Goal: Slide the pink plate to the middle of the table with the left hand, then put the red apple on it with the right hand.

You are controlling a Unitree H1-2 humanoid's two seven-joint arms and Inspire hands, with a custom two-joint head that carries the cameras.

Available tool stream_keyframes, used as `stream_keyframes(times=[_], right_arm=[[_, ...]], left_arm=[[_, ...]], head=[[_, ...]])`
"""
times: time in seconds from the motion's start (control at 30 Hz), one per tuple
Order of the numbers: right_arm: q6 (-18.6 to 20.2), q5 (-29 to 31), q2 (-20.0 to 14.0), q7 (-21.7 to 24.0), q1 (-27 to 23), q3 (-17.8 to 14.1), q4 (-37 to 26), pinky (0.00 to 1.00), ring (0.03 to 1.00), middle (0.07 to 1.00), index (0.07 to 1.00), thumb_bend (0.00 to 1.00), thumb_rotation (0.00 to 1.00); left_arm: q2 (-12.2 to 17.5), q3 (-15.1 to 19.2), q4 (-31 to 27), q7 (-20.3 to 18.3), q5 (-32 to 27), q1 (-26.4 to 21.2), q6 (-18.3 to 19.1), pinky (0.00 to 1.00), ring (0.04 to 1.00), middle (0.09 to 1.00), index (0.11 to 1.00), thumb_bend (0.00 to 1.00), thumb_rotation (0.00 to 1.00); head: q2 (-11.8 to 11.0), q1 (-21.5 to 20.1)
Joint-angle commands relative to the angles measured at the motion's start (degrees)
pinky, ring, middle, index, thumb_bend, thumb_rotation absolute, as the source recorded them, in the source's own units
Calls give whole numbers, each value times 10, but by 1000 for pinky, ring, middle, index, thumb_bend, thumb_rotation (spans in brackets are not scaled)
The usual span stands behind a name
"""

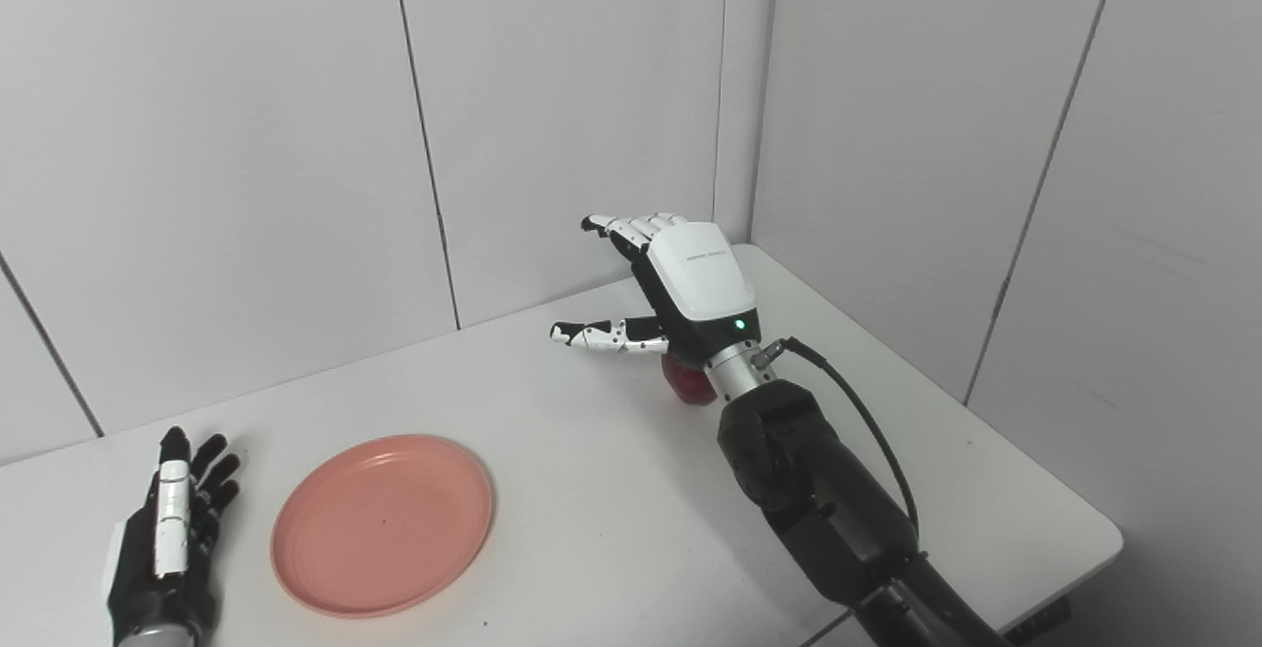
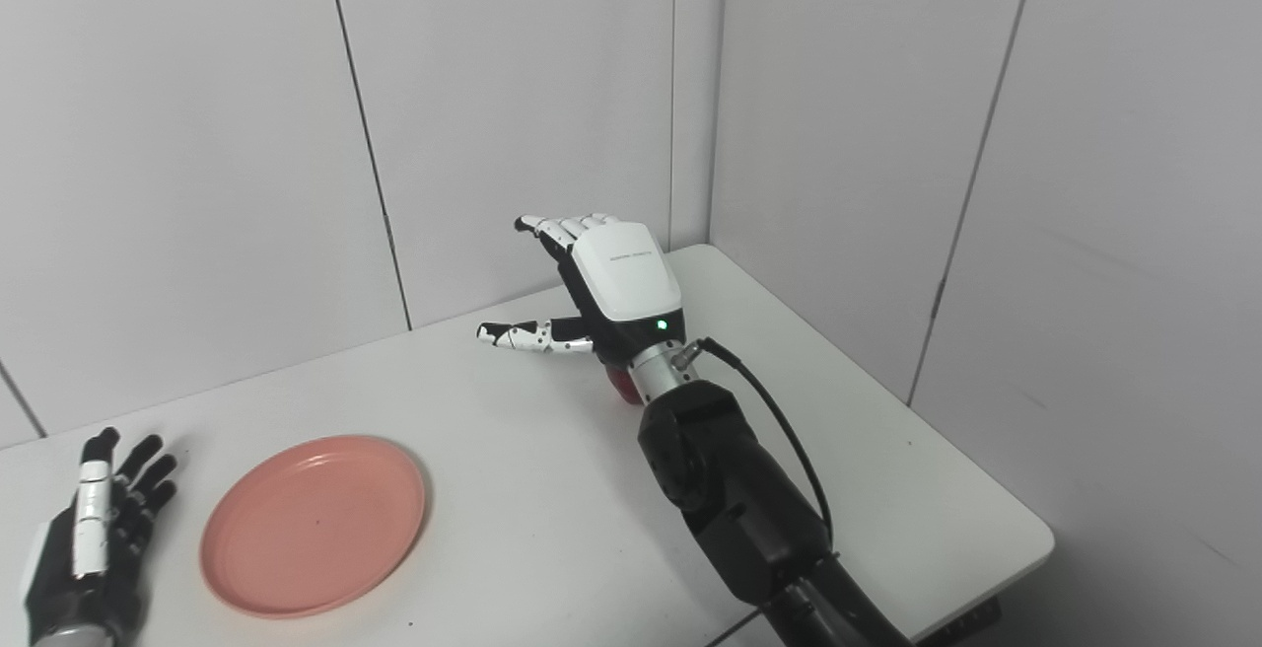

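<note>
The pink plate (image 1: 383,524) lies flat on the white table (image 1: 592,469), left of centre near the front edge. My left hand (image 1: 168,539) rests open on the table just left of the plate, fingers spread, not touching it. My right hand (image 1: 670,287) hovers open above the back right part of the table, thumb stretched to the left. The red apple (image 1: 687,379) sits on the table beneath that hand's wrist, mostly hidden by it; only its lower part shows. The apple also peeks out under the wrist in the right eye view (image 2: 621,384).
Grey wall panels (image 1: 296,134) close off the back and right sides, meeting in a corner behind the table. The table's right edge (image 1: 986,420) and front right corner lie close to my right forearm (image 1: 818,489). A black cable (image 1: 868,420) loops off the right wrist.
</note>
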Motion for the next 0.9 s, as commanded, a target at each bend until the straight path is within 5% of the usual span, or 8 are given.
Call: stream_keyframes(times=[0.0,0.87], right_arm=[[21,-4,-19,2,-28,-6,-6,792,744,741,764,846,810],[43,-6,-73,-15,-34,5,98,750,744,756,753,848,815]], left_arm=[[2,-3,9,2,1,13,41,911,882,897,968,639,874],[-1,-3,14,-1,0,15,34,900,882,902,971,675,858]], head=[[0,0],[1,10]])
